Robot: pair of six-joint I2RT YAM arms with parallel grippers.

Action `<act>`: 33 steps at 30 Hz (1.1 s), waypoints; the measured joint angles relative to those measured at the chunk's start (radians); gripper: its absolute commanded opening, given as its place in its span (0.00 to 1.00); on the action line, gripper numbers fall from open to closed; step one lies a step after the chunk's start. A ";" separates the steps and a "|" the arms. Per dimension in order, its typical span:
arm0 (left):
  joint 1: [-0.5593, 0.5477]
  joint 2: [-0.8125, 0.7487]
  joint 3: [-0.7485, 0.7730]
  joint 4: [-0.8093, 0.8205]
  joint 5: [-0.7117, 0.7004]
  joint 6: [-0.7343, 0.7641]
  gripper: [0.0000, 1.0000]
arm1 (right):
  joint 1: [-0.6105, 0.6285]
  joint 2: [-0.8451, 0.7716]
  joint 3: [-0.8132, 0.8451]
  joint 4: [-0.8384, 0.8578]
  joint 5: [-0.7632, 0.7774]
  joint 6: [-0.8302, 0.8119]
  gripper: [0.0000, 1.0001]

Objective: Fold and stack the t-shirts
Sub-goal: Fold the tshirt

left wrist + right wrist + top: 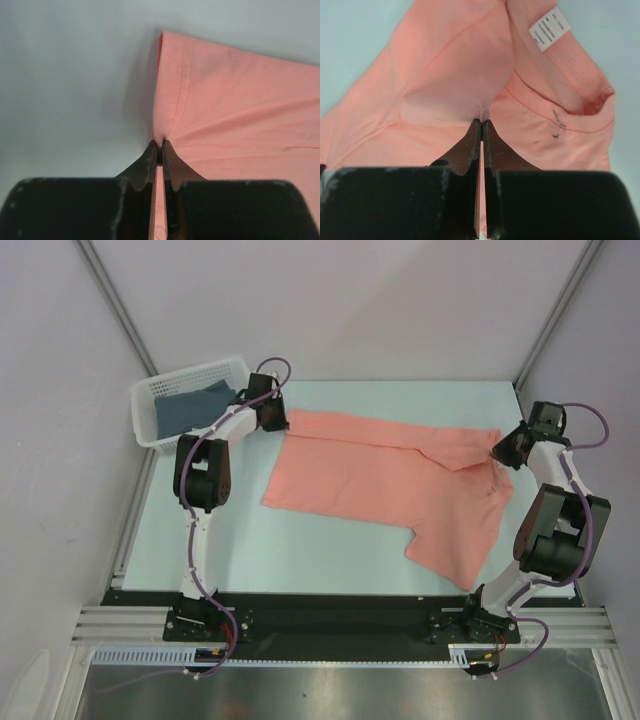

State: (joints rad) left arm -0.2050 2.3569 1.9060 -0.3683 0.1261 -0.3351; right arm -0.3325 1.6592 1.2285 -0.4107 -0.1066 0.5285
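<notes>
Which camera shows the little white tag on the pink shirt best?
The right wrist view. The white fabric tag is close and clear there, by the collar of the salmon-pink cloth t-shirt. The top view shows the whole shirt, the tag too small to find. The left wrist view shows only a plain edge of it.

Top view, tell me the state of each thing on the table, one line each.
Salmon-pink t-shirt, partly folded on the table.
White basket, upright.
Slate-blue t-shirt, bunched inside it.
Left gripper, jaws shut on the salmon-pink t-shirt's edge.
Right gripper, jaws shut near its collar.
</notes>
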 measured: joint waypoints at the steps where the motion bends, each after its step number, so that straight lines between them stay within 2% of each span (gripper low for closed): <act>1: 0.000 0.000 0.000 -0.005 -0.003 0.001 0.14 | 0.000 0.000 -0.004 -0.005 0.003 -0.007 0.02; 4: 0.000 0.000 0.002 -0.027 -0.019 0.008 0.31 | -0.003 0.002 -0.013 -0.034 0.008 -0.027 0.04; 8: 0.000 0.000 0.023 -0.067 -0.043 0.026 0.39 | -0.005 0.025 -0.013 -0.060 0.011 -0.054 0.05; 11: -0.002 0.000 0.043 -0.075 -0.047 0.031 0.41 | -0.005 0.040 -0.013 -0.084 0.014 -0.077 0.06; 13: -0.002 0.000 0.050 -0.078 -0.057 0.030 0.41 | -0.006 0.047 -0.008 -0.109 0.024 -0.095 0.13; 14: -0.003 0.000 0.050 -0.080 -0.065 0.029 0.40 | -0.006 0.050 -0.005 -0.121 0.033 -0.104 0.20; 15: -0.008 0.000 0.050 -0.084 -0.072 0.029 0.39 | -0.006 0.053 -0.001 -0.133 0.048 -0.112 0.33; 18: -0.016 0.000 0.055 -0.107 -0.091 0.020 0.37 | -0.008 0.066 0.014 -0.186 0.120 -0.145 0.47; 21: -0.029 0.000 0.061 -0.112 -0.100 0.019 0.36 | -0.025 0.073 0.018 -0.214 0.149 -0.165 0.67; 24: -0.054 -0.001 0.061 -0.111 -0.108 0.021 0.36 | -0.055 0.072 0.028 -0.191 0.118 -0.162 0.77; 27: -0.091 -0.001 0.062 -0.111 -0.113 0.022 0.38 | -0.074 0.105 0.103 -0.168 0.082 -0.162 0.79; 29: -0.113 -0.001 0.074 -0.115 -0.114 0.021 0.38 | -0.076 0.173 0.219 -0.151 0.055 -0.160 0.74; 33: -0.138 0.000 0.137 -0.121 -0.116 0.021 0.37 | -0.076 0.328 0.418 -0.098 -0.010 -0.157 0.49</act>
State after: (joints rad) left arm -0.3431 2.3566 2.0434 -0.4889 0.0097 -0.3141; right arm -0.4080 1.9873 1.6470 -0.5087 -0.1169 0.3714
